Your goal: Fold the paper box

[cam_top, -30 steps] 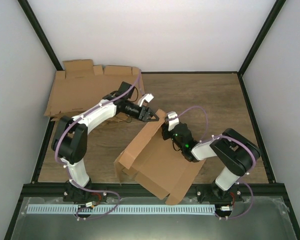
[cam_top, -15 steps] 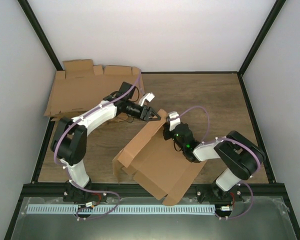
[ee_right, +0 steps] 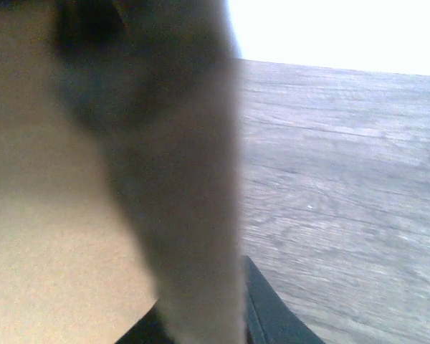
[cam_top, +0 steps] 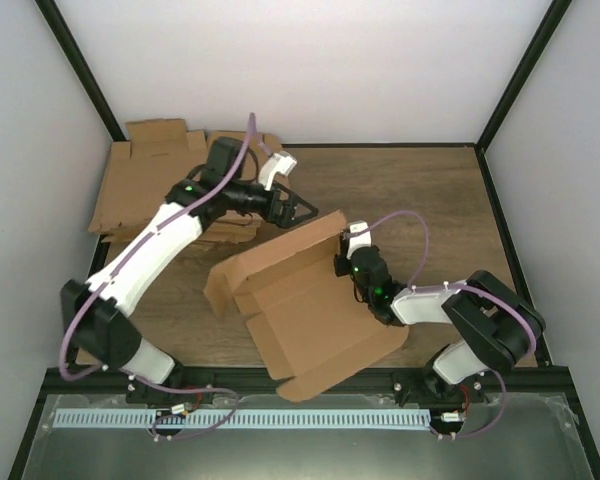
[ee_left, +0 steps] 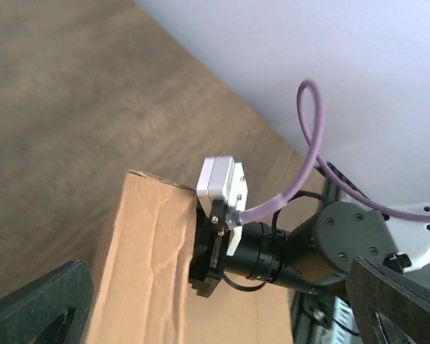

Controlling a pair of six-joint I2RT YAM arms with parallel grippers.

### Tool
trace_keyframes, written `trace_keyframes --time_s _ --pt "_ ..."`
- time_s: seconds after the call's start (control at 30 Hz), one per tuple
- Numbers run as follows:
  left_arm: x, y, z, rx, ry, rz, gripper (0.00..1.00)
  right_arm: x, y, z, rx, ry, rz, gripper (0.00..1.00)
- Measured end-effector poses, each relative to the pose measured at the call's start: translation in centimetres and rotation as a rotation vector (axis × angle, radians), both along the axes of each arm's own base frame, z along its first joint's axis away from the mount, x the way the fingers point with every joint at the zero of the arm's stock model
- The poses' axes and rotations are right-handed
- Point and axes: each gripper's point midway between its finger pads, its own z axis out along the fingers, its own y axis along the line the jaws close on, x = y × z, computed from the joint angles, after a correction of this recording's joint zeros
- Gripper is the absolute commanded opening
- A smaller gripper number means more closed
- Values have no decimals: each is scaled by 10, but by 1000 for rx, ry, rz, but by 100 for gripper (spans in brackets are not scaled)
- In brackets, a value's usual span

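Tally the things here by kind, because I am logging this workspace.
Brown die-cut cardboard box piece with flaps: 1
Pile of flat brown cardboard blanks: 1 (sheets in it cannot be counted)
White-and-black robot arms: 2 (left arm, right arm)
Total: 4

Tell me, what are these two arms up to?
They are working on a partly folded cardboard box. The right tool is clamped on the box's far edge. The left tool hangs open just beyond that edge, holding nothing. A pile of flat cardboard lies at the far left.
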Motion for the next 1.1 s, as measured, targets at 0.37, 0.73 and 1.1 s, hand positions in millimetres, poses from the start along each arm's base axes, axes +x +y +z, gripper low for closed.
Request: trace_keyframes --time_s 0.37,0.73,1.1 --pt "-18 103 35 154 -333 452 100 11 -67 -11 50 85 -311 2" --pt "13 205 -57 346 -223 873 88 5 -83 -10 32 113 -362 1" --pt "36 184 -91 311 -148 713 69 1 -86 -9 -16 119 -347 1"
